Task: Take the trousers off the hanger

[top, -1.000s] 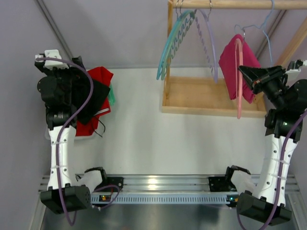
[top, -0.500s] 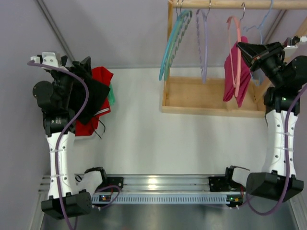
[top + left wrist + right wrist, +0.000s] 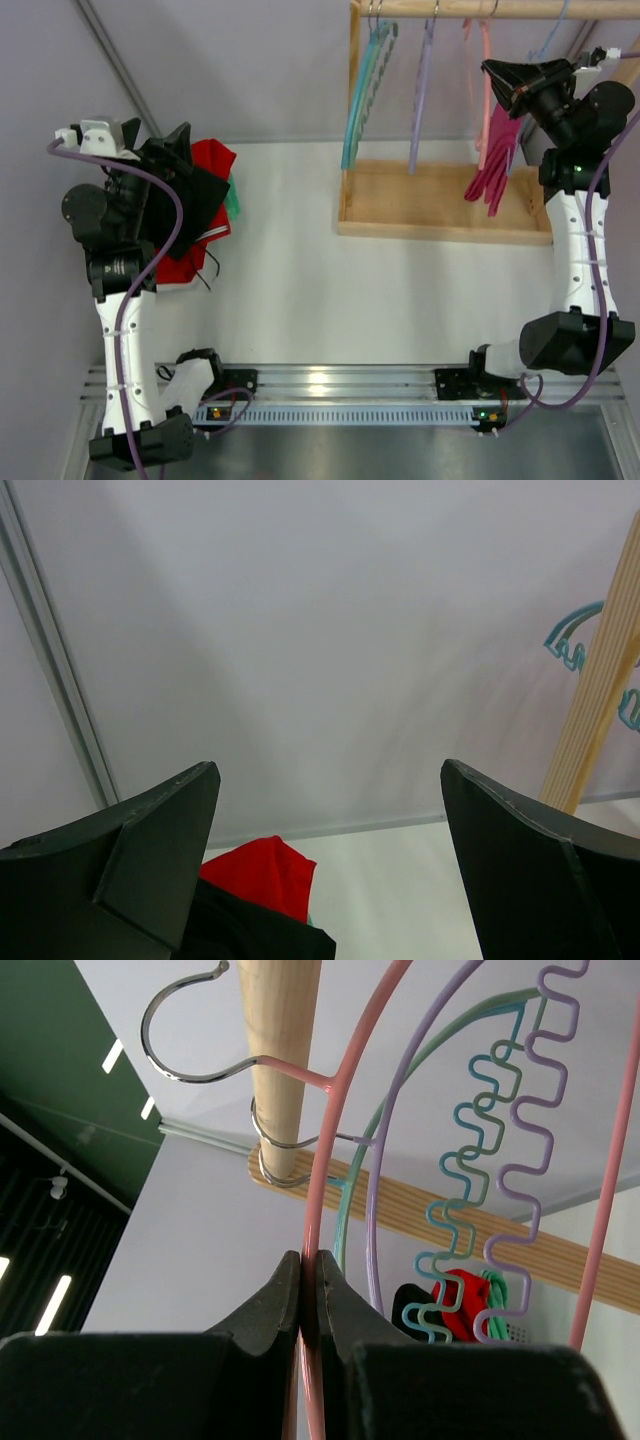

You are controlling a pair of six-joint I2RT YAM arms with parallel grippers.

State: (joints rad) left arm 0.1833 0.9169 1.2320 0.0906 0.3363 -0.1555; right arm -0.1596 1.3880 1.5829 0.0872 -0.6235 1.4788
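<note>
The trousers (image 3: 499, 165), a magenta pair, hang folded on the blue hanger (image 3: 487, 70) at the right end of the wooden rail (image 3: 450, 8). Their lower ends dangle over the wooden tray (image 3: 420, 200) at the foot of the rack; I cannot tell whether they touch it.

The right gripper (image 3: 308, 1265) is up beside the rail, its 2 fingers pressed together on the pink hanger's wire just below the hook, which is looped over the rail. To the left on the same rail hang a purple hanger (image 3: 420, 100) and a teal hanger (image 3: 364, 95), each apart from the trousers.

The left gripper (image 3: 328, 780) is raised at the far left with its fingers spread wide and nothing between them. Just beside and under it lies a pile of clothes (image 3: 205, 185), red and black with a bit of green at the edge. I cannot tell whether this pile sits in a bin or straight on the table (image 3: 300, 290).
</note>
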